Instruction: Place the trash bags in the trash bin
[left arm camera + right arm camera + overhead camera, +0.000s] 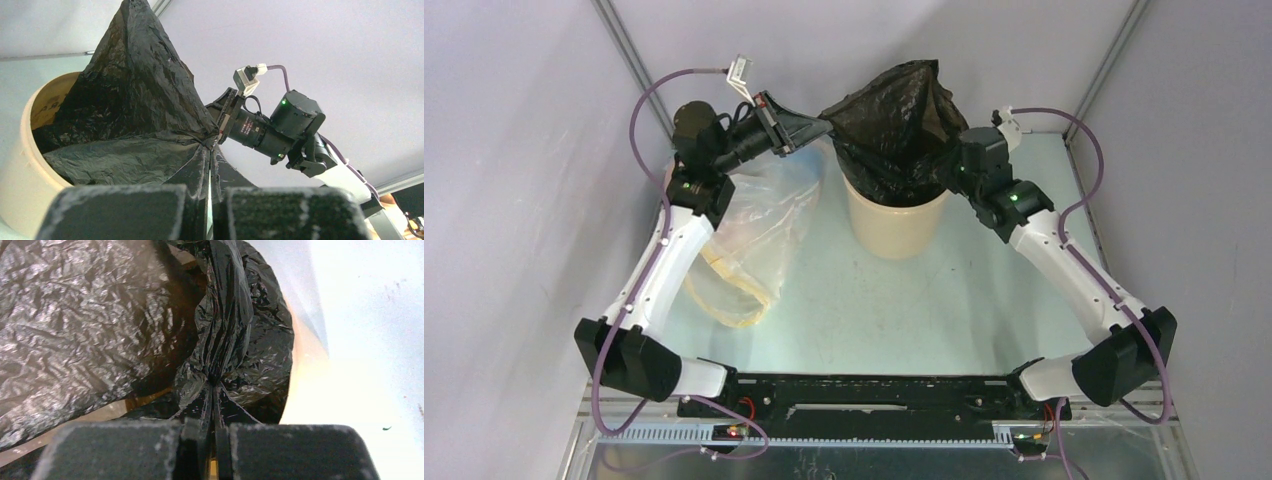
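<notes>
The black trash bag (pixel 892 128) is stretched open above the tan trash bin (pixel 894 228), its lower part hanging inside the rim. My left gripper (pixel 826 124) is shut on the bag's left edge, and in the left wrist view the gripper (pixel 212 145) pinches a fold of black plastic (pixel 135 100) beside the bin (pixel 17 170). My right gripper (pixel 946 160) is shut on the bag's right side. In the right wrist view that gripper (pixel 214 385) clamps a bunched pleat of the bag (pixel 230 325) at the bin's rim (pixel 305 390).
A translucent clear bag (pixel 749 225) with yellow tints lies on the table left of the bin, under my left arm. The grey side walls (pixel 514 150) stand close on both sides. My right arm's wrist (pixel 285 125) shows across the bag in the left wrist view.
</notes>
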Available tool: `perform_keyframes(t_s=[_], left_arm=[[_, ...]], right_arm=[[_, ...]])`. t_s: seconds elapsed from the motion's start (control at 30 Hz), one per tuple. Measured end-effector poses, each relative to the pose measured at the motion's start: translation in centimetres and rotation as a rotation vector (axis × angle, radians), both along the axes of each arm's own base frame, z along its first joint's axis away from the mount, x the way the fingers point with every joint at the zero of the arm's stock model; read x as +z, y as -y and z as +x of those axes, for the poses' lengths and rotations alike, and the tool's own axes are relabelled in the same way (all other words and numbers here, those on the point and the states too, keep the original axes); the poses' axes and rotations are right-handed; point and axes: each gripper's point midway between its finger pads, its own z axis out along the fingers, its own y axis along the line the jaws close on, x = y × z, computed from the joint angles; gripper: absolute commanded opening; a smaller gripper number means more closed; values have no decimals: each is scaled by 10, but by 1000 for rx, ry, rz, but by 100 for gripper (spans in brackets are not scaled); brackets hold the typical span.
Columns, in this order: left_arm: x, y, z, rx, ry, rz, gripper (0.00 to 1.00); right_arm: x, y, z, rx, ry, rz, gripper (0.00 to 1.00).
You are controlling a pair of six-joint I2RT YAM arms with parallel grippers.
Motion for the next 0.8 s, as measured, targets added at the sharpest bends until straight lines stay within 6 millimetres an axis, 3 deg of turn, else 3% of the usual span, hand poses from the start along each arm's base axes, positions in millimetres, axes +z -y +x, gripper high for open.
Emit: perform_keyframes(t_s=[0.17, 0.37, 0.5, 0.8], left_arm=[[7, -4, -6, 7, 25, -1, 0], [4, -8, -16, 10, 27, 1, 0], [-13, -9, -17, 13, 0, 19, 0], [-65, -21, -19, 44, -106, 76, 0]], right_arm=[[-3, 7, -2, -3, -15, -16, 0], [4, 17, -22, 22, -30, -42, 0], [5, 24, -39, 42, -29, -48, 0], [-28, 36, -65, 70, -105, -98, 0]])
